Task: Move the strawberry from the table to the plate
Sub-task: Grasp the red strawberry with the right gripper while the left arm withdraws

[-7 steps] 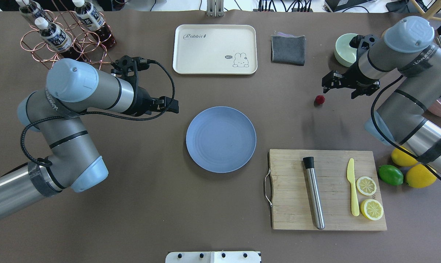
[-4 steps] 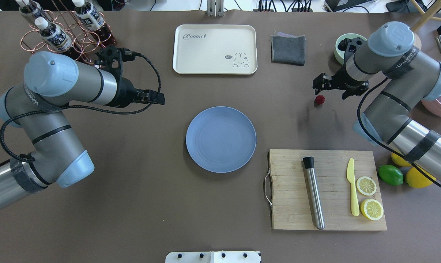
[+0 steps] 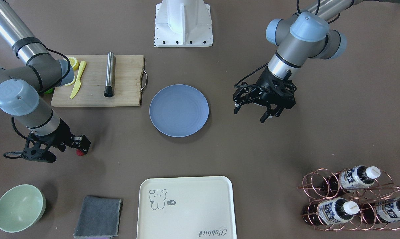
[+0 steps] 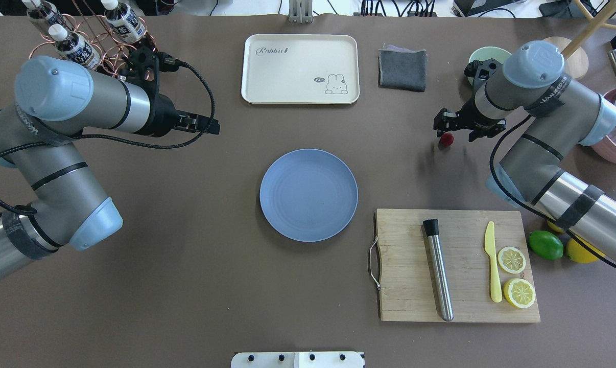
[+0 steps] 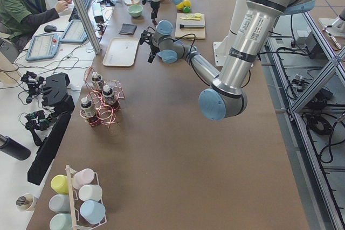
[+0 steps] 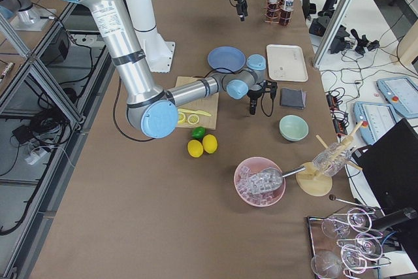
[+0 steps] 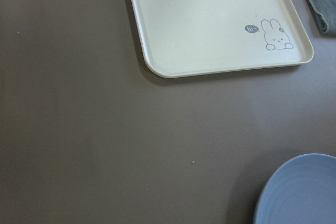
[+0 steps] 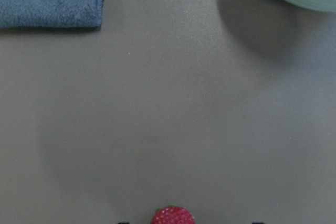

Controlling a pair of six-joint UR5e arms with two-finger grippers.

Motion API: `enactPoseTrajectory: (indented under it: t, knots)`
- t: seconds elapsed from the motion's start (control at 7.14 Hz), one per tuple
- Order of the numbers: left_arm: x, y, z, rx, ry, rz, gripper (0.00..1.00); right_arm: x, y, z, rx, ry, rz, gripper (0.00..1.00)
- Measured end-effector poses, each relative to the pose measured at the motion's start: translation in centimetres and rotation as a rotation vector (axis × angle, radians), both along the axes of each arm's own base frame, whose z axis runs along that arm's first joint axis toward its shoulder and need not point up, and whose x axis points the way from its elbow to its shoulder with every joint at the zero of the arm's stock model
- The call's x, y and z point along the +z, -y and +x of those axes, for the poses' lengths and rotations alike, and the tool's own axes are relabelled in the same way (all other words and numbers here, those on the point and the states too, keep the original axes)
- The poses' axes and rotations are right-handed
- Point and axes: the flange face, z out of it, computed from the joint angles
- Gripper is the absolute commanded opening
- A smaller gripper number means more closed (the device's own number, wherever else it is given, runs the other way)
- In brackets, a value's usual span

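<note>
The strawberry (image 4: pixel 446 139) is a tiny dark-red berry lying on the brown table (image 4: pixel 185 286), right of the blue-grey plate (image 4: pixel 308 194). My right gripper (image 4: pixel 453 131) hangs open directly over the berry, fingers to either side and not touching it. From the front, the strawberry (image 3: pixel 79 152) peeks out below the right gripper (image 3: pixel 75 146). The right wrist view has the strawberry (image 8: pixel 173 216) at its bottom edge. The left gripper (image 3: pixel 249 114) is open and holds nothing, away from the plate (image 3: pixel 178 110); a slice of the plate (image 7: pixel 302 192) shows in the left wrist view.
A wooden cutting board (image 4: pixel 405 266) carries a steel muddler, a yellow knife and lemon slices. A cream tray (image 4: pixel 300 69), a grey cloth (image 4: pixel 402 69) and a green bowl (image 4: pixel 484 53) lie at the far side. A bottle rack (image 4: pixel 83 41) stands far left.
The right arm lowered its gripper until it is over the strawberry. The left arm drew back to the left, away from the plate. The strawberry stayed put.
</note>
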Motion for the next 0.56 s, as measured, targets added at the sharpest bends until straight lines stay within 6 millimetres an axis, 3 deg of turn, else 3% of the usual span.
enactPoseTrajectory:
  t: [0.14, 0.28, 0.42, 0.56]
  knots:
    - [0.15, 0.50, -0.55, -0.004, 0.015, 0.007, 0.98, -0.05, -0.12, -0.33, -0.004, -0.001, 0.001, 0.49]
    - [0.16, 0.80, -0.76, -0.006, 0.029, 0.001, 0.98, 0.01, -0.20, -0.53, -0.006, -0.002, 0.001, 0.18]
    - [0.16, 1.00, -0.91, -0.009, 0.036, -0.004, 0.98, 0.05, -0.22, -0.59, -0.007, -0.003, 0.001, 0.00]
    - [0.19, 1.25, -1.21, -0.014, 0.040, -0.009, 0.98, -0.09, -0.14, -0.58, -0.007, -0.001, 0.001, 0.00]
